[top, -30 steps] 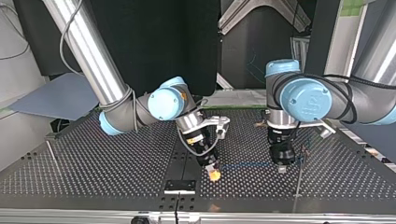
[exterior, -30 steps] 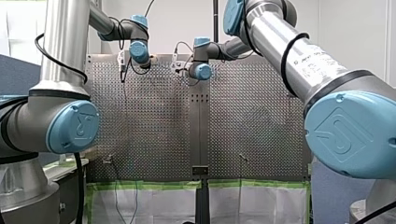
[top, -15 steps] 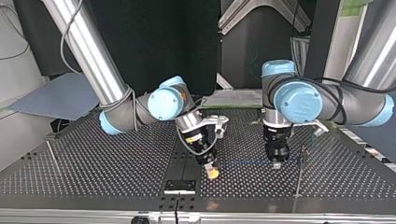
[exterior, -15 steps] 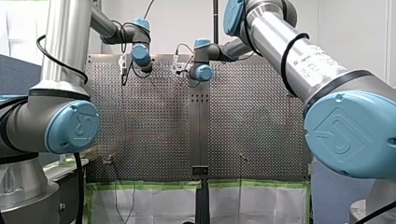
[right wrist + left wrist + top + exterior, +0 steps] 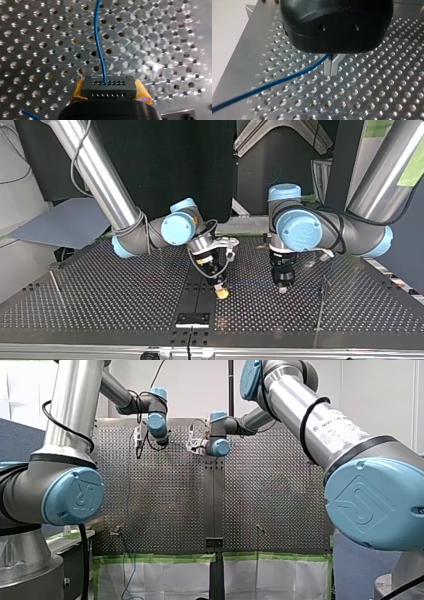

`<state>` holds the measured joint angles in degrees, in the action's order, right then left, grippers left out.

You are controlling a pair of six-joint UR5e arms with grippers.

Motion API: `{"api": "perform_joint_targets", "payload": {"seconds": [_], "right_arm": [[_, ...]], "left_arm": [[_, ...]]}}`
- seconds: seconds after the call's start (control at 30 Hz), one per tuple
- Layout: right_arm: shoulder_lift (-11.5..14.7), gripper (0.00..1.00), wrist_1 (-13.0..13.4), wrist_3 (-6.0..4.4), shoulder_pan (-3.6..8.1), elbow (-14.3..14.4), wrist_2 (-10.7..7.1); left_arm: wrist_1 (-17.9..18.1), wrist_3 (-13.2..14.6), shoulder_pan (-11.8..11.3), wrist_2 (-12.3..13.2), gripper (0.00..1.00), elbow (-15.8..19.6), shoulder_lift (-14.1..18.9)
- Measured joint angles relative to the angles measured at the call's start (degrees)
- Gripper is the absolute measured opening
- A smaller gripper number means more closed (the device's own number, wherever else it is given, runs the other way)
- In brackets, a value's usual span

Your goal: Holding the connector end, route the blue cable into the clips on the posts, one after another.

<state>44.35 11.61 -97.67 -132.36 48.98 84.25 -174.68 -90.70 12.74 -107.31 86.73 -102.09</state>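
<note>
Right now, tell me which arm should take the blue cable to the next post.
Probably my left. My left gripper pinches the blue cable and stands nearest the thin post at the top view's right. My right gripper sits mid-table, shut on the connector.

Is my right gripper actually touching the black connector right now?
Touching. The right wrist view shows my right gripper with its yellow pads pressed against both sides of the black connector, the blue cable running out ahead of it.

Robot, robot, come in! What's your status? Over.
Right pincer shut on connector. Left pincer shut on blue cable. Cable stretched between them. No obstacle seen.
</note>
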Motion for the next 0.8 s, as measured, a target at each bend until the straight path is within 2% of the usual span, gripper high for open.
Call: {"api": "perform_joint_targets", "payload": {"seconds": [0.27, 0.6, 0.8], "right_arm": [[-0.2, 0.0, 0.1, 0.08, 0.12, 3.5, 0.37], [-0.3, 0.0, 0.4, 0.82, 1.02, 6.9, 0.89], [-0.5, 0.0, 1.3, 1.84, 1.85, 9.1, 1.11]], "left_arm": [[-0.6, -0.2, 1.9, -0.1, 0.05, 0.1, -2.7], [0.6, -1.3, 2.9, -2.3, 0.05, 1.0, -4.0], [1.4, -1.4, 3.4, -3.4, 0.05, 1.6, -4.2]]}}
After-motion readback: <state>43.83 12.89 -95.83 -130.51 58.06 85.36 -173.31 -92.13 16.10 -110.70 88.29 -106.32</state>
